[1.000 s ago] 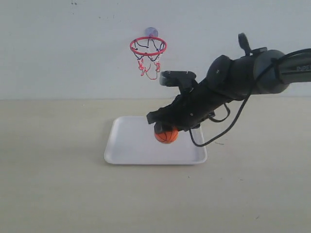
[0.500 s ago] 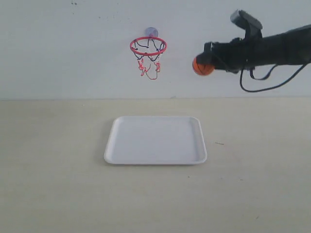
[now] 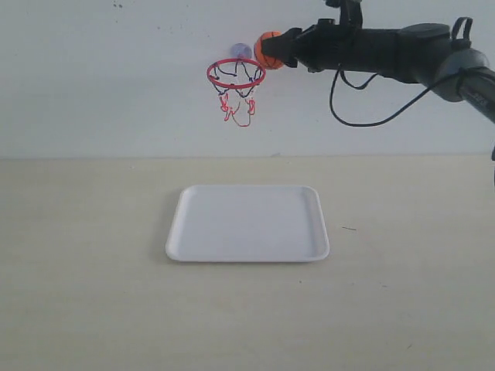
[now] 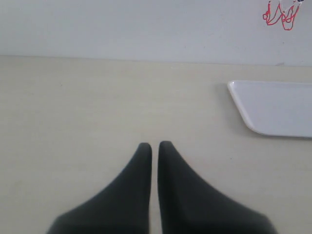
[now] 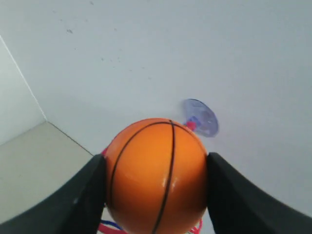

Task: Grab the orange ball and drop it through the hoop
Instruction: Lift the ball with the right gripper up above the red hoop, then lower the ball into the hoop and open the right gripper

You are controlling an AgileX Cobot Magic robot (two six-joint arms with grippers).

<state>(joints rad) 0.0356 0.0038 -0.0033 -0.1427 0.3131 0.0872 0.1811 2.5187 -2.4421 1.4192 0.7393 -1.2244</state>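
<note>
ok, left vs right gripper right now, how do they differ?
Left gripper has jaws shut, empty; right gripper has them clamped on the orange ball. Left gripper sits low over the table; right gripper is high, just right of the hoop rim. Both have dark jaws.

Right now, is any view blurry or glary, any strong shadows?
Exterior view: soft even light, no glare, a faint shadow under the white rectangular tray. Right wrist view: the small orange ball is sharp, the hoop's round clear suction cup behind it soft. Left wrist view: the black left hand shows no detail.
</note>
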